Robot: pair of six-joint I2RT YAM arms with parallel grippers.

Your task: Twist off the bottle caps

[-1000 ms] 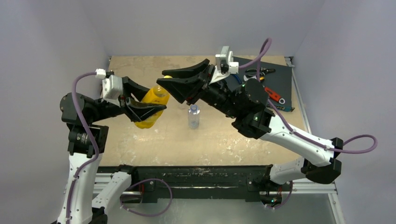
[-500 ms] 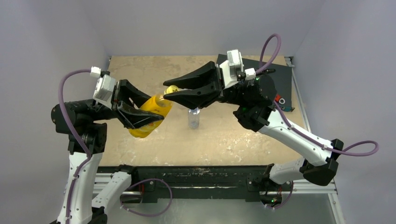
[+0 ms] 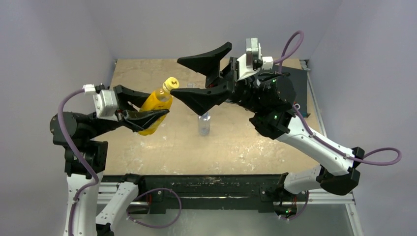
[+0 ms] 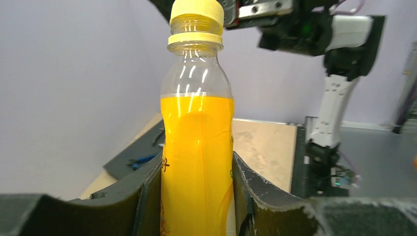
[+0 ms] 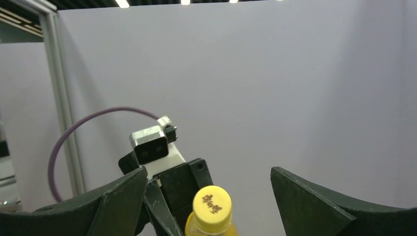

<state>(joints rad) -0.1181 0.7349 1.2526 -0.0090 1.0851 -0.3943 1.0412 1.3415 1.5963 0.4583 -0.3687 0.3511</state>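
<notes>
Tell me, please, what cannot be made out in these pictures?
Top view: the cap of the clear bottle is lost against the open right hand.
Top view: the right arm covers most of the dark mat.
Left wrist view: the lower edge cuts off the base of the orange bottle; the left hand covers its sides.
Right wrist view: only the yellow cap shows; the lower edge cuts off the rest.
</notes>
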